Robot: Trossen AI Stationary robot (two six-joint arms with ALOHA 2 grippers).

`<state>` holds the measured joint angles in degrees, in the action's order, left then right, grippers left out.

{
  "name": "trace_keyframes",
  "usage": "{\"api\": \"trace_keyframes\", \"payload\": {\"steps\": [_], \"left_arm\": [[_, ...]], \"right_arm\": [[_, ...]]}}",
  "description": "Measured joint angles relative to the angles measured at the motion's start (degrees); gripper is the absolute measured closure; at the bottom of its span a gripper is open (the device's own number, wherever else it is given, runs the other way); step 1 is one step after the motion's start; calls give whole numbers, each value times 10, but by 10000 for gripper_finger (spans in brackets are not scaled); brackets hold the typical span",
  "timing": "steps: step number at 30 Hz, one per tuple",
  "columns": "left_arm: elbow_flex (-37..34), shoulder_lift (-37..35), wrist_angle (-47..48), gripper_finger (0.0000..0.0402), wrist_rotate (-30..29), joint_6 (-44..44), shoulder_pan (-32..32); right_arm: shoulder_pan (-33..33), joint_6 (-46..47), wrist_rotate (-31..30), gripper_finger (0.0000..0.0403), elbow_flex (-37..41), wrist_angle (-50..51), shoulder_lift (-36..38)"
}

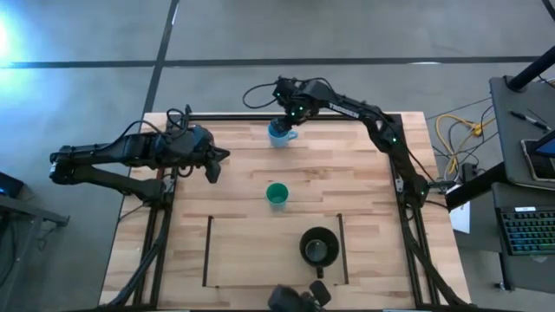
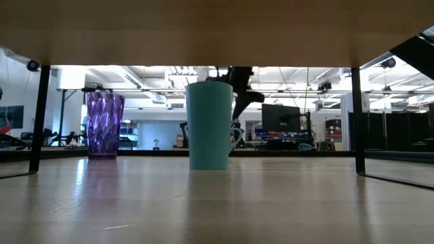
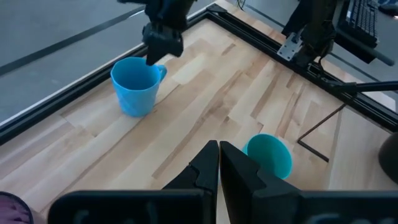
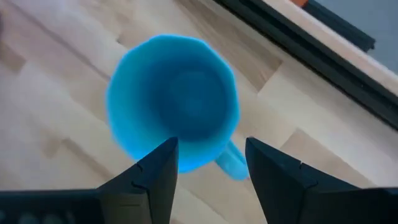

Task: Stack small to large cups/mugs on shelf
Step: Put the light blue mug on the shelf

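Note:
The light-blue mug (image 1: 279,133) stands upright near the table's far edge, its handle (image 4: 233,163) toward the right. My right gripper (image 1: 286,117) hangs open just above it; in the right wrist view (image 4: 211,168) its fingers stand on either side of the handle side of the rim, and no touch shows. The green cup (image 1: 277,194) stands mid-table. The black mug (image 1: 318,246) stands inside the outlined shelf (image 1: 251,260). The purple tumbler (image 2: 104,125) stands at the left, hidden under my left arm in the high view. My left gripper (image 1: 213,169) is shut and empty, left of the green cup.
A black metal frame (image 1: 347,115) runs along the table's edges. A dark device (image 1: 299,299) sits at the near edge by the shelf. Bare wood (image 1: 347,173) lies between the green cup and the right edge.

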<state>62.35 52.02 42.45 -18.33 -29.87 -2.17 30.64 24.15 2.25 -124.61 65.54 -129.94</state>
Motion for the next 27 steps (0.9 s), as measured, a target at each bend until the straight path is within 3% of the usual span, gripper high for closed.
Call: {"api": "trace_keyframes", "payload": {"steps": [10, 15, 22, 27], "left_arm": [[0, 0, 0, 402, -2, 2, 0], [0, 0, 0, 402, -2, 2, 0], [0, -1, 0, 402, -2, 1, 0], [0, -2, 0, 402, -2, 1, 0]], "right_arm": [[3, 34, -31, 236, 1, -32, -22], [3, 32, -39, 282, 2, -28, -22], [3, 30, -39, 376, 3, -27, -22], [1, 24, -40, 389, 5, -21, -22]]}}
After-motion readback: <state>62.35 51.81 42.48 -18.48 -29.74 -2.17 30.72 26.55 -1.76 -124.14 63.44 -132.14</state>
